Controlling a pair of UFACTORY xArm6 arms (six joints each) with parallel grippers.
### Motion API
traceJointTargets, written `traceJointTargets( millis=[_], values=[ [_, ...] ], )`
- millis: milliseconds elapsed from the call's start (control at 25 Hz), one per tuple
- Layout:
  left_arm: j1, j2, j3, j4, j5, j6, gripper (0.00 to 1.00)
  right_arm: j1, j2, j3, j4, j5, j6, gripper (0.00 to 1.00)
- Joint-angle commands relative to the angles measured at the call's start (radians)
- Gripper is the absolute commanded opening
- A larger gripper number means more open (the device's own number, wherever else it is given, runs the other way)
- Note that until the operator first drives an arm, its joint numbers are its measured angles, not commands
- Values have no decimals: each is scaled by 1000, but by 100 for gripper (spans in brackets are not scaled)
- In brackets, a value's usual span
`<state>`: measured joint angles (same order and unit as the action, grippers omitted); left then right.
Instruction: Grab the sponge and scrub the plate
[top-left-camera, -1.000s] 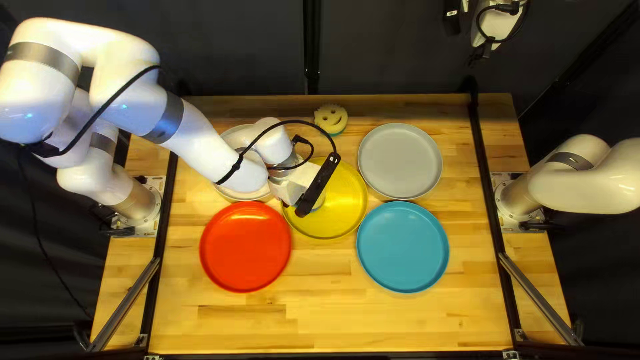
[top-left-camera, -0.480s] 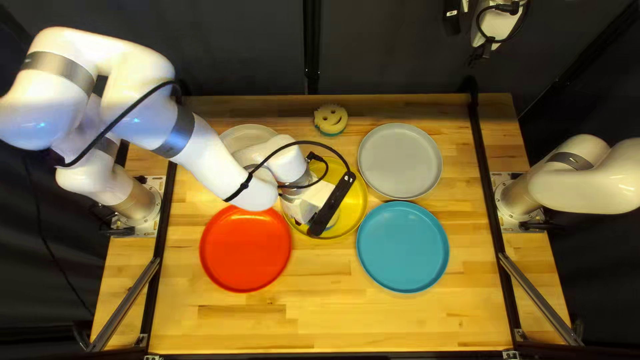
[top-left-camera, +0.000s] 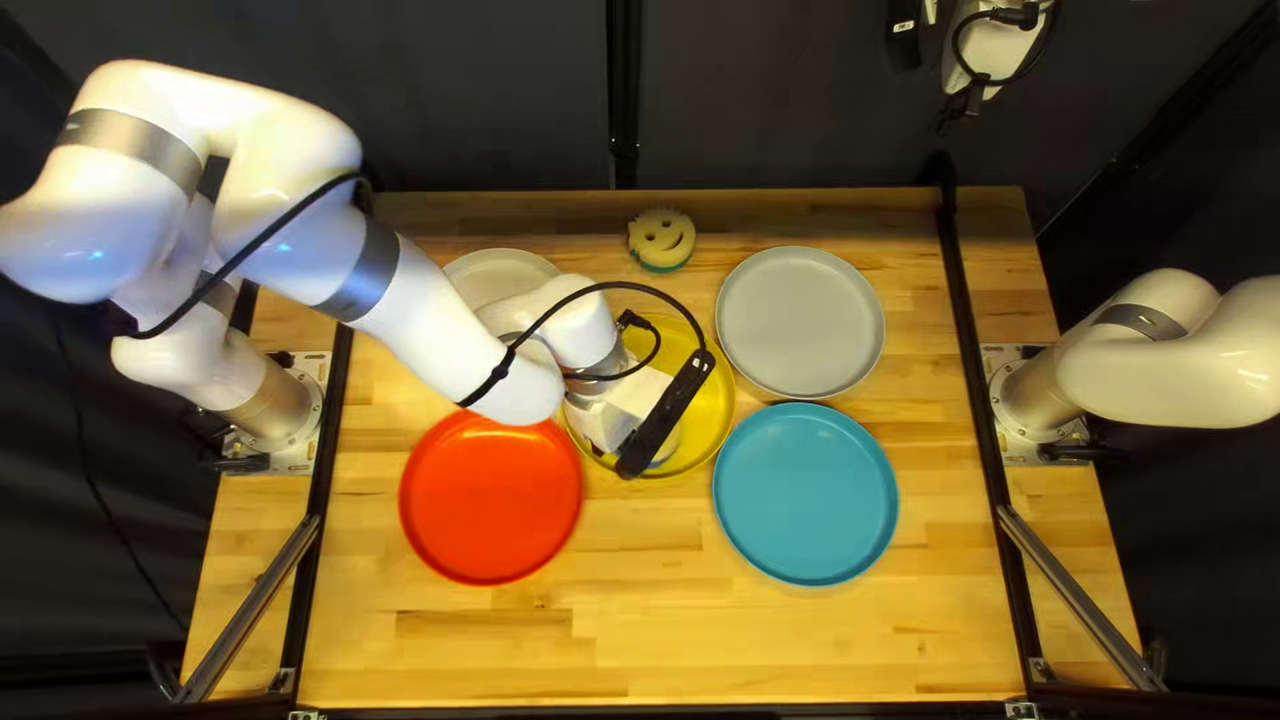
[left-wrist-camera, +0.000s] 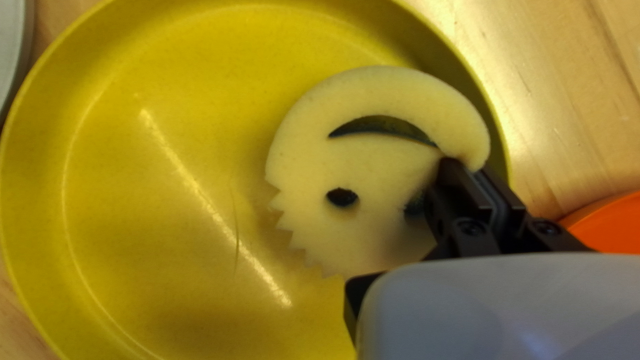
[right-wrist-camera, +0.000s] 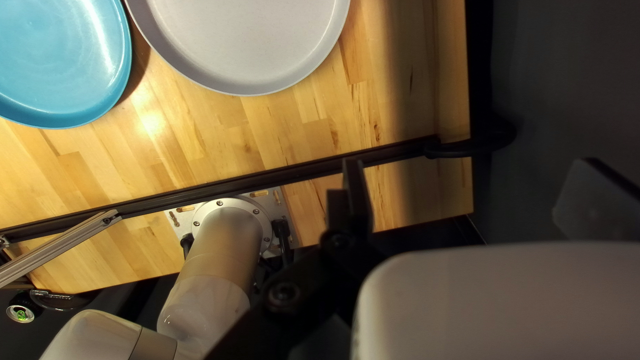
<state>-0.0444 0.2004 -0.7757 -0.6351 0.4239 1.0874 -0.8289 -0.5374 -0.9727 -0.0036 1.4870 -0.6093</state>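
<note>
In the top left view my left gripper [top-left-camera: 624, 411] is low over the yellow plate [top-left-camera: 710, 387], its fingertips hidden beneath the wrist. Seen from its wrist, the left gripper [left-wrist-camera: 472, 175] is shut on the edge of a round pale yellow smiley sponge [left-wrist-camera: 373, 160] with a jagged side. The sponge lies over the yellow plate [left-wrist-camera: 153, 200], close to its rim. My right gripper's housing [top-left-camera: 994, 47] shows at the top edge of the top left view, away from the plates. In the right wrist view the right gripper [right-wrist-camera: 473, 190] stands open, holding nothing.
A second smiley sponge [top-left-camera: 662, 240] lies near the table's far edge. Around the yellow plate are a red plate [top-left-camera: 491, 496], a blue plate [top-left-camera: 806, 494], a grey plate [top-left-camera: 800, 322] and a pale plate [top-left-camera: 496, 274] partly under my left arm.
Over the yellow plate, my left gripper has shifted toward the right and slightly toward the near edge, slowing lately. The right arm looks unmoved.
</note>
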Motion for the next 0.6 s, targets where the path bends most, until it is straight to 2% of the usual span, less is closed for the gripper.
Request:
traceJointTargets(
  millis=[40, 200, 600],
  values=[
    [49, 0, 16, -29, 11, 57, 0, 0, 0, 0, 0, 0, 0, 100],
    [96, 8, 17, -58, 22, 117, 0, 0, 0, 0, 0, 0, 0, 100],
    [91, 6, -11, 1, 29, 56, 0, 0, 0, 0, 0, 0, 0, 100]
  ],
)
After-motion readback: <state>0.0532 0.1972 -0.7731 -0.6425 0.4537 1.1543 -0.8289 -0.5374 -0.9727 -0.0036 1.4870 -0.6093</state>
